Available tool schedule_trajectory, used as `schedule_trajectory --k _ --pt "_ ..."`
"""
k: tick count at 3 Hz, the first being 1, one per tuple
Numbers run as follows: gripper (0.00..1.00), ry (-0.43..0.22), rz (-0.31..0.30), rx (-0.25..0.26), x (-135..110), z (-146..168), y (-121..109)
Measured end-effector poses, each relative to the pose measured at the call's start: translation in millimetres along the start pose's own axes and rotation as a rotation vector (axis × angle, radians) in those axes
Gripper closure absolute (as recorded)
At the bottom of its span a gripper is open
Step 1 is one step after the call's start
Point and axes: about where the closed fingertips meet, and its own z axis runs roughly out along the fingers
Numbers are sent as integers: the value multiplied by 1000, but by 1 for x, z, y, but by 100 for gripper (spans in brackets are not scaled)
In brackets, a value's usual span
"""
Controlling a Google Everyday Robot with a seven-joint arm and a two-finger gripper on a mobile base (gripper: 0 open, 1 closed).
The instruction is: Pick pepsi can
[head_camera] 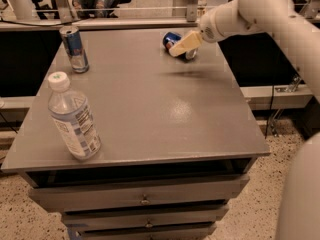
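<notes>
Noting position: your gripper [184, 44] hangs low over the back right part of the table [150, 109], overlapping the right side of the pepsi can [171, 38]. You cannot tell contact, but the grip is released. The pepsi can lies on its side near the back edge. A slim can [74, 48] stands back left and a water bottle [73, 119] front left, well apart.
</notes>
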Motion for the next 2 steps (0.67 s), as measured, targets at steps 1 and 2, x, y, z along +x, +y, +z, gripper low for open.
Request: schedule_trajectory --k 1,2 --pt "0 15 20 -31 4 39 -6" --pt "16 34 31 -61 9 63 -6"
